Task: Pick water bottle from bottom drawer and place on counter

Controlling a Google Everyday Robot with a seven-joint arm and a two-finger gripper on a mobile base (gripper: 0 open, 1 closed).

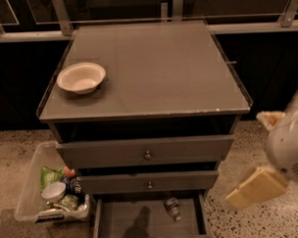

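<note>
Water bottle [172,207] lies on its side on the floor of the bottom drawer [133,224], right of middle and toward the back. Its far end sits right at the lower edge of the middle drawer [117,184], which juts out above it, as does the top drawer [106,153].

That overhang is the main hazard. A straight drop from above would likely bring the claw [253,156] against the middle drawer's front before it gets round the bottle. A lift taken too steeply could knock the bottle against that same edge and out of the grip. The bottle is round and ribbed, so a touch from one finger ahead of the other would probably roll it further back under the drawers, where reaching it gets harder. The drawer's right wall [203,214] is a further thing to clear on the way in.

The claw hangs to the right of the cabinet, outside it and over the speckled floor, at about the height of the two upper drawers. Its two tan fingers [257,187] are spread wide with nothing between them. The bottle is well apart from it, lower and to its left, with the drawer wall between. The counter [157,67] above carries only a white bowl [81,77] near its left edge.
</note>
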